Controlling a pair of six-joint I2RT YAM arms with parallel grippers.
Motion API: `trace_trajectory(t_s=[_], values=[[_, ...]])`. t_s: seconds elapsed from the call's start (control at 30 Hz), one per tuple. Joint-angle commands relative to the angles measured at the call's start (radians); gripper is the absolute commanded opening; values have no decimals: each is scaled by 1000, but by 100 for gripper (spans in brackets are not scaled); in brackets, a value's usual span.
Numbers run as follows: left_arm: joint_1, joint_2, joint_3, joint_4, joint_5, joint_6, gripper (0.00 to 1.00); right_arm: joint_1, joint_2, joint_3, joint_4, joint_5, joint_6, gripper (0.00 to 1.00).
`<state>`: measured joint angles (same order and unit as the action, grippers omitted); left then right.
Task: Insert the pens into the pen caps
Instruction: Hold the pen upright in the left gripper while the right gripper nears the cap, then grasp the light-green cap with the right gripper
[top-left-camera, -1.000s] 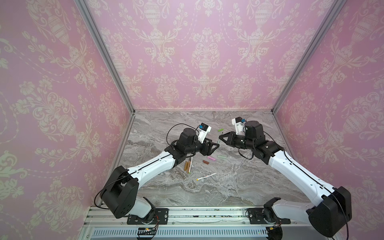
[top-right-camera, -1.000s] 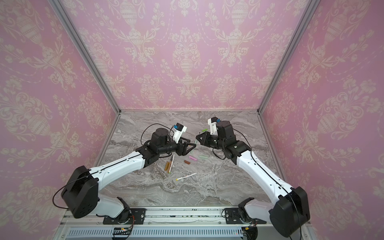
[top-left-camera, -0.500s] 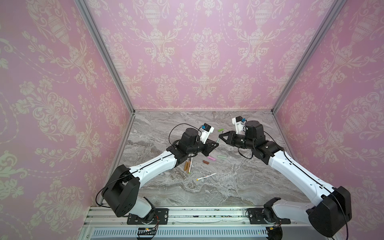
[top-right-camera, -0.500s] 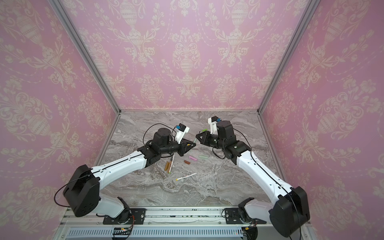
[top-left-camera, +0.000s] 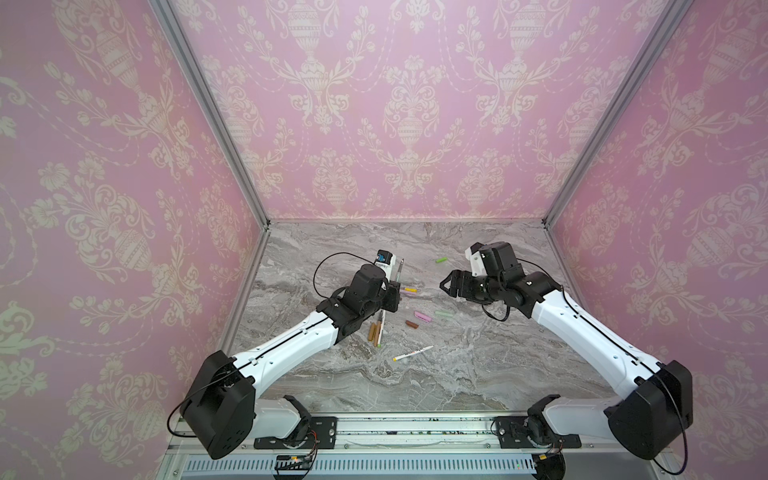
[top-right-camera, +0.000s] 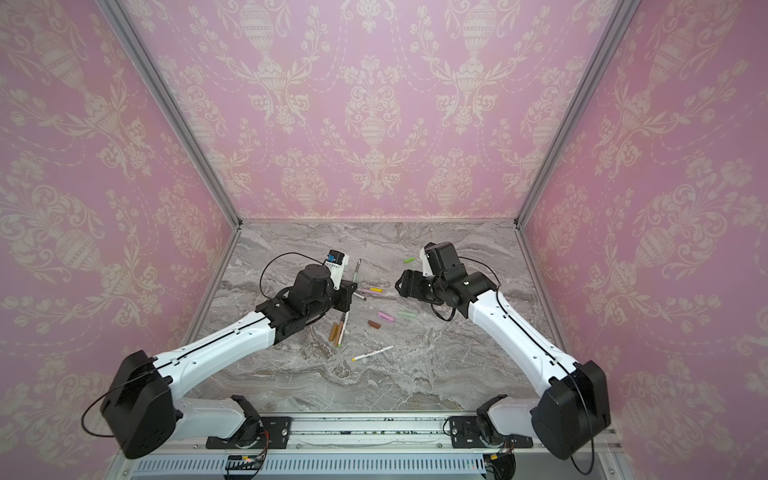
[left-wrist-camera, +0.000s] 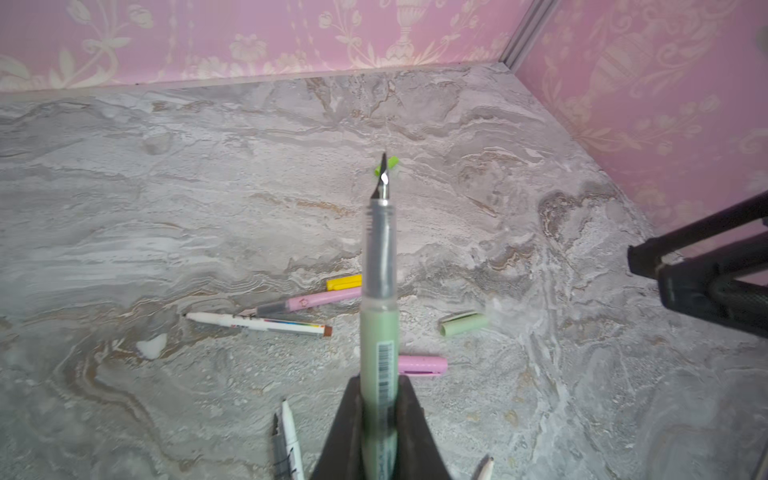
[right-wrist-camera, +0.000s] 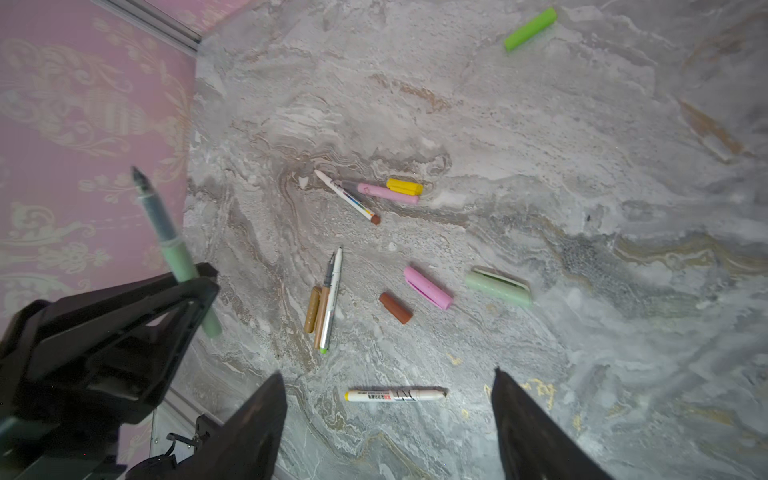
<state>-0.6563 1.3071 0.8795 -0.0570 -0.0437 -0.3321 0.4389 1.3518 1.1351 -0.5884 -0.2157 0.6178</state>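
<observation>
Over the table (top-left-camera: 478, 374), my left end effector (left-wrist-camera: 379, 386) is clenched on the sage pen (left-wrist-camera: 377, 266), holding it off the surface with its nib pointing out. My right end effector (right-wrist-camera: 386, 372) is released and empty; the sage cap (right-wrist-camera: 498, 286) lies on the table beside the pink cap (right-wrist-camera: 428, 289).

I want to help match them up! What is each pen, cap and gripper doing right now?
Left gripper, shut on sage pen.
Right gripper, open, empty.
Sage pen, uncapped, held off the table.
Pink pen, uncapped, lying flat.
Tan pen, uncapped, lying flat.
White pens, uncapped, lying flat.
Caps, all loose, lying flat.
</observation>
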Motion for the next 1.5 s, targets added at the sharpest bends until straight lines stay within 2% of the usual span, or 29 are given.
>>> trace_trajectory(t_s=[0.0, 0.13, 0.3, 0.47, 0.83, 1.17, 1.3, 1.47], values=[[22, -54, -40, -48, -85, -19, 0, -2, 59, 5, -90, -14, 28, 80], [43, -100, -82, -33, -87, -29, 0, -1, 120, -16, -52, -39, 117, 81], [52, -127, -116, -17, -78, -30, 0, 2, 201, -87, 95, -104, 283, 81], [57, -144, -134, -7, -69, -17, 0, 16, 296, -99, 172, -123, 346, 81], [67, -170, -139, -7, -62, 2, 0, 14, 467, 15, 130, -59, 315, 78], [77, -204, -140, -17, -73, 8, 0, 11, 560, 167, -46, 143, 251, 70], [82, -212, -140, -20, -73, 11, 0, 12, 595, 201, -77, 184, 234, 63], [87, -218, -141, -21, -65, 15, 0, 13, 622, 201, -74, 189, 230, 48]])
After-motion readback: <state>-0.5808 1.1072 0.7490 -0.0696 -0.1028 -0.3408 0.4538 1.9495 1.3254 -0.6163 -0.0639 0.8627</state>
